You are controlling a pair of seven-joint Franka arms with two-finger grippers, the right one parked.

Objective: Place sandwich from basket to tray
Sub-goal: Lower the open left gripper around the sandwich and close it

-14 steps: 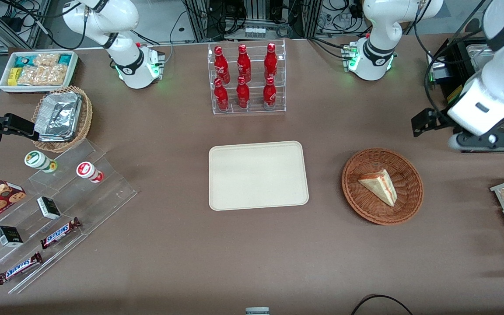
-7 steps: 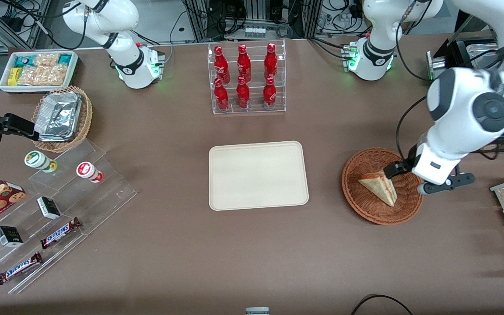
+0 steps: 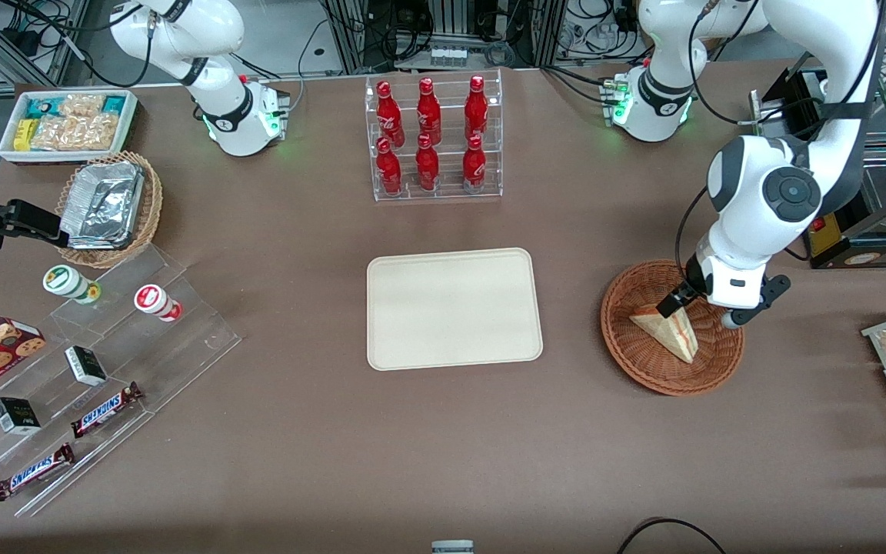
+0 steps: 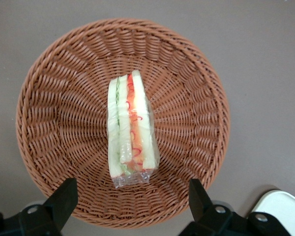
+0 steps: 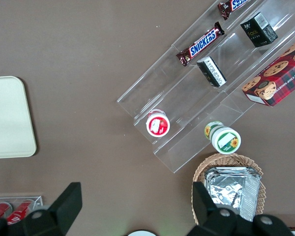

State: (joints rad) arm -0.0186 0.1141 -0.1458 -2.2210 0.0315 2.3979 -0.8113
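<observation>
While above basket (image 4: pixel 196 88) | gripper (image 4: pixel 130 206) spread wide, straddling sandwich (image 4: pixel 130 132)

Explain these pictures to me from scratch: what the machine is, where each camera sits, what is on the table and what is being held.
Two white robot arms stand at a brown table; only one works. The front view looks at them from above and in front. The other two views come from cameras on the arms' wrists.

The working arm's gripper hangs open over the round reddish-brown wicker basket, its two black fingers spread to either side of the plastic-wrapped triangular white-bread sandwich in it. Nothing is held.

The flat cream rectangular tray, where the sandwich should go, lies mid-table. Red bottles in a clear rack stand farther from the front camera. Snacks on clear steps lie toward the parked arm's end.
</observation>
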